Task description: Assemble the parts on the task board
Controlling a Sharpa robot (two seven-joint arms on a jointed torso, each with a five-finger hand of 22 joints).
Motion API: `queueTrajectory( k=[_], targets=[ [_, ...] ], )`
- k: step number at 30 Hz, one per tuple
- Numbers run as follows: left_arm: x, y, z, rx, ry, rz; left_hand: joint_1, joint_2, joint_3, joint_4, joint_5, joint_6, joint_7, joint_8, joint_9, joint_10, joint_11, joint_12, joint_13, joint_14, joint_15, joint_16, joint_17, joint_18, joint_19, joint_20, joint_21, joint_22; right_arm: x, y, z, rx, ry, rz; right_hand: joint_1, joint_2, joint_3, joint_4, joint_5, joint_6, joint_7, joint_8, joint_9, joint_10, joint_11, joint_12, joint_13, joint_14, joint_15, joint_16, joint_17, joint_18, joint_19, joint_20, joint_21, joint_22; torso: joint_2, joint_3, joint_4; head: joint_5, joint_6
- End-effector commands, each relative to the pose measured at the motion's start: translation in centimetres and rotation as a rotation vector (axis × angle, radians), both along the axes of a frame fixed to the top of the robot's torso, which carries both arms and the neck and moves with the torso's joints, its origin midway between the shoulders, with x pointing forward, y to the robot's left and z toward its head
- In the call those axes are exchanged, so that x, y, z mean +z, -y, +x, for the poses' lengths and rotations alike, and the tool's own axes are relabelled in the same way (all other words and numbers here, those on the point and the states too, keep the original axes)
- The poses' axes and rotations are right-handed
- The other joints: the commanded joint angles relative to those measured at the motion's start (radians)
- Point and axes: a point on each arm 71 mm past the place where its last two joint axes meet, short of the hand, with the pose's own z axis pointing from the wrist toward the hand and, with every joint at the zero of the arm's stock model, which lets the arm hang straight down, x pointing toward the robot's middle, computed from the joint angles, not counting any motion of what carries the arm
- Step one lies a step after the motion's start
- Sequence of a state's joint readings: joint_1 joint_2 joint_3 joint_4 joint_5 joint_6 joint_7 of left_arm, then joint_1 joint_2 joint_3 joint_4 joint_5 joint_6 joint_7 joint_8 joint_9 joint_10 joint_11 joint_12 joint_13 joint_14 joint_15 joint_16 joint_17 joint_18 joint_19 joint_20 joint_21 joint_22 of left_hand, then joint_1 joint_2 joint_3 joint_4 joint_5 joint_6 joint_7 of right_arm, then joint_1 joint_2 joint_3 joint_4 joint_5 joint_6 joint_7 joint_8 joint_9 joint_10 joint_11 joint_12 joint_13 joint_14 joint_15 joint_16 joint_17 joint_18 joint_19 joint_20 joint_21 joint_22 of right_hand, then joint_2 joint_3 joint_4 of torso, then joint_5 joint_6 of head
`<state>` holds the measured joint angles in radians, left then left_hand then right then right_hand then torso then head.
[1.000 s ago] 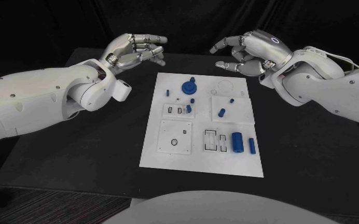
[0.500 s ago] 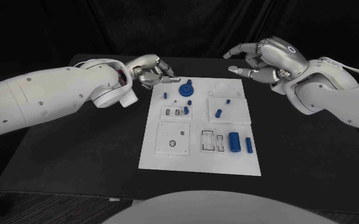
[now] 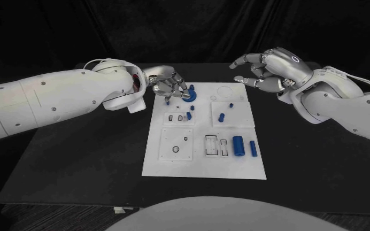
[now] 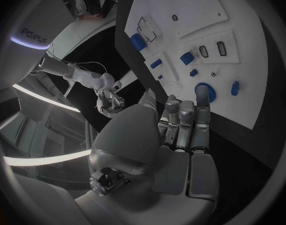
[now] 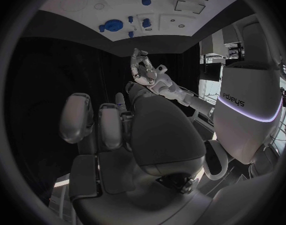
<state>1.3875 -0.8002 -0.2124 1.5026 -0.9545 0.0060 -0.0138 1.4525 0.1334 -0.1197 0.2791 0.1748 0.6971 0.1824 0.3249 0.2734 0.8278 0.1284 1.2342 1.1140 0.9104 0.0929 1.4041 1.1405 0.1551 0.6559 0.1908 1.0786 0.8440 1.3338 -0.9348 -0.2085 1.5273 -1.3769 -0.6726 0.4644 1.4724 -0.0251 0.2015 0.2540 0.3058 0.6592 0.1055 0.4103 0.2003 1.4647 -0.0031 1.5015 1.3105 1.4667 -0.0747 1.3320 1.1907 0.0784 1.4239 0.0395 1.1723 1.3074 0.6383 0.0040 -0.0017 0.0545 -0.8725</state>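
- Task board (image 3: 202, 159) lay flat at the middle of the black table (image 3: 85, 151), its long side running away from the robot.
- Round blue part with a knob (image 3: 190, 92) sat at the board's far left corner; in the left wrist view it (image 4: 205, 91) lay just past the fingertips (image 4: 202, 106).
- Left hand (image 3: 168, 85) hovered over that far left corner, fingers curled downward and close together, tips just beside the round part. Contact could not be told; nothing was seen pinched.
- Small blue pegs (image 3: 221, 117) lay mid-board; a blue cylinder (image 3: 238, 146) and a slimmer blue pin (image 3: 253, 148) lay near the right edge, closer to the robot.
- Right hand (image 3: 266, 72) was raised beyond the board's far right corner, fingers bent and apart, holding nothing, well apart from the parts.
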Motion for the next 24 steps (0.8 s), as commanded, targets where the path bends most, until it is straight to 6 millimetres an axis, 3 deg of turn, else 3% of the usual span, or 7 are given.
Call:
queueTrajectory(
  k=[1,2,3,5,9,17,24],
  targets=[
    [0.2,0.8,-0.5,-0.135,0.055,0.096,0.035,-0.024,0.009,-0.027,-0.119,0.008,-0.016,0.018,0.010,0.081,-0.018,0.051,0.051,0.120,-0.011,0.043,0.086,0.014,0.007,-0.002,0.004,0.012,-0.5,-0.1,0.0,0.002,-0.030,-0.018,-0.004,0.006,0.002,0.003,0.002,-0.004,-0.005,0.005,-0.001,0.003,0.002,-0.004,0.102,0.029,0.007,-0.004,-0.001,0.011,-0.008,0.002,-0.007,0.089,-0.007,0.0120,-0.0042,-0.007,0.000],
    [0.2,0.8,-0.6,-0.145,0.057,0.109,0.034,-0.025,0.010,-0.029,-0.122,0.009,-0.021,0.024,0.013,0.106,-0.019,0.066,0.065,0.162,-0.015,0.057,0.114,0.010,0.039,-0.003,0.025,0.039,-0.5,-0.2,0.0,0.004,-0.032,-0.019,-0.004,0.006,0.002,0.003,0.002,-0.004,-0.005,0.005,-0.001,0.003,0.002,-0.004,0.102,0.029,0.007,-0.004,-0.001,0.011,-0.008,0.002,-0.007,0.089,-0.007,0.0123,-0.0044,-0.009,0.000],
    [0.2,0.9,-0.6,-0.156,0.059,0.125,0.035,-0.032,0.011,-0.042,-0.127,0.011,-0.032,0.058,0.032,0.299,-0.027,0.164,0.180,0.424,-0.029,0.127,0.280,-0.024,0.256,-0.007,0.159,0.214,-0.6,-0.2,0.0,0.006,-0.035,-0.021,-0.003,0.007,0.002,0.003,0.002,-0.004,-0.005,0.005,-0.002,0.003,0.002,-0.004,0.102,0.029,0.006,-0.004,-0.001,0.011,-0.008,0.002,-0.008,0.089,-0.009,0.0157,-0.0062,-0.009,0.000],
    [0.2,1.0,-0.7,-0.165,0.061,0.148,0.028,-0.051,0.002,-0.059,-0.125,-0.004,-0.041,0.114,0.066,0.468,-0.041,0.241,0.282,0.644,-0.040,0.165,0.420,-0.061,0.453,-0.011,0.282,0.382,-0.8,-0.2,0.1,0.006,-0.041,-0.024,-0.002,0.008,0.004,0.003,0.004,-0.004,-0.006,0.006,-0.003,0.002,0.001,-0.004,0.100,0.029,0.006,-0.006,-0.003,0.012,-0.008,0.001,-0.009,0.088,-0.011,0.0206,-0.0073,-0.011,0.000],
    [0.1,1.1,-0.6,-0.162,0.063,0.187,-0.009,-0.046,0.001,-0.075,-0.122,-0.005,-0.052,0.286,0.175,0.743,-0.052,0.337,0.457,0.660,-0.049,0.167,0.430,-0.109,0.702,-0.026,0.410,0.579,-1.2,-0.1,0.1,0.008,-0.056,-0.032,0.004,0.009,0.009,0.000,0.014,-0.005,-0.007,0.007,-0.006,0.001,-0.001,-0.006,0.097,0.028,0.004,-0.009,-0.006,0.012,-0.009,0.000,-0.013,0.088,-0.015,0.0327,-0.0082,-0.011,0.000],
    [-0.3,1.2,-0.2,-0.072,0.040,0.291,-0.256,-0.044,-0.054,0.007,-0.122,0.011,-0.079,0.485,0.355,0.743,-0.084,0.337,0.457,0.660,-0.086,0.167,0.430,-0.152,0.904,-0.067,0.488,0.719,-2.3,0.0,0.0,0.023,-0.074,-0.041,0.001,0.010,0.015,0.004,0.039,-0.018,-0.013,0.005,-0.016,-0.012,-0.005,-0.015,0.080,0.023,0.002,-0.023,-0.023,0.015,-0.015,-0.001,-0.029,0.083,-0.021,0.0433,-0.0109,-0.006,0.000],
    [-0.8,1.7,0.2,-0.010,0.014,0.371,-0.319,-0.017,-0.054,0.008,-0.118,0.044,-0.095,0.460,0.381,0.743,-0.101,0.337,0.457,0.660,-0.104,0.167,0.430,-0.150,0.894,-0.086,0.484,0.712,-2.9,0.0,-0.1,0.016,-0.106,-0.051,-0.004,0.011,0.016,0.008,0.044,-0.019,-0.013,0.006,-0.018,-0.010,-0.005,-0.014,0.084,0.025,0.001,-0.016,-0.013,0.013,-0.013,-0.002,-0.024,0.086,-0.025,0.0491,-0.0135,-0.004,0.000]
  ],
)
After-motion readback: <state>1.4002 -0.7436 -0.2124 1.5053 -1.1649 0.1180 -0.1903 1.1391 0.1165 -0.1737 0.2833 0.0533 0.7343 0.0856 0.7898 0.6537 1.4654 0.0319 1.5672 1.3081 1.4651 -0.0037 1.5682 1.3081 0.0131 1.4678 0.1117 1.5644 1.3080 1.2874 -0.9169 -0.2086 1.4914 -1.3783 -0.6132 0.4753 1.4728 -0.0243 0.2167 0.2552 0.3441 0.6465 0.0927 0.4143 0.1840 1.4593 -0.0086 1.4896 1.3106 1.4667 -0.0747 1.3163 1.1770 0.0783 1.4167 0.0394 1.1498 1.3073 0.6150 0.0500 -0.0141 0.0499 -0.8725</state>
